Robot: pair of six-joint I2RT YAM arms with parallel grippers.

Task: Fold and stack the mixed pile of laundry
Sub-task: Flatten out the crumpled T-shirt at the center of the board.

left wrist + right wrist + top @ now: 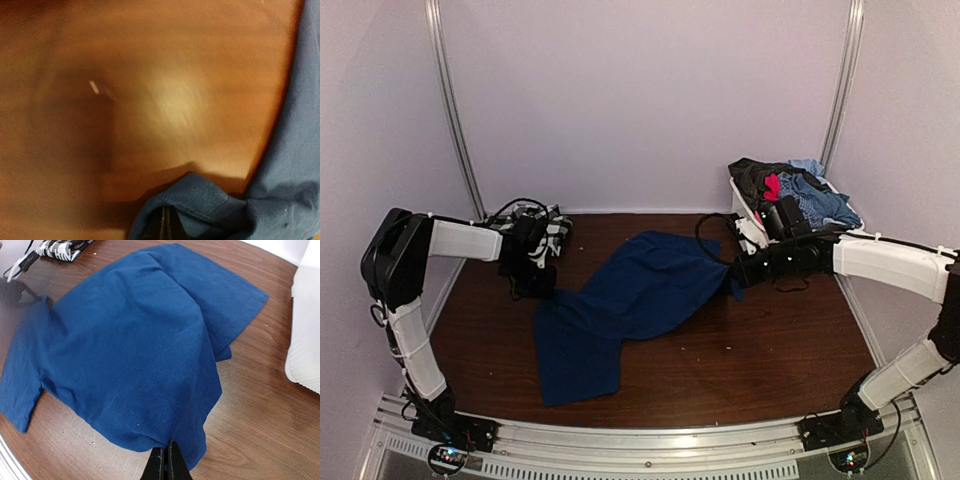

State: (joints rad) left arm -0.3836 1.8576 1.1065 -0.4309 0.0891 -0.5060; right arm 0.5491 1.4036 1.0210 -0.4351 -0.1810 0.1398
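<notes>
**Left gripper** (165, 222): only the finger ends enter the left wrist view, at its bottom edge, and that view is blurred. The jaws are pressed together on a bunched hem of the navy blue garment (630, 295). In the top view this gripper reads as a dark mass with no legible detail.

**Right gripper** (166, 455): the jaws are closed, pinching the garment's edge at its right end.

The garment lies creased and spread diagonally across the centre of the wooden surface (770, 350). The black-and-white checked shirt (545, 228) sits at the far left, partly covered by the left arm. The rest of the laundry pile (795, 190) fills the white bin (742, 205) at the far right. Its items overlap but can be told apart by colour.
</notes>
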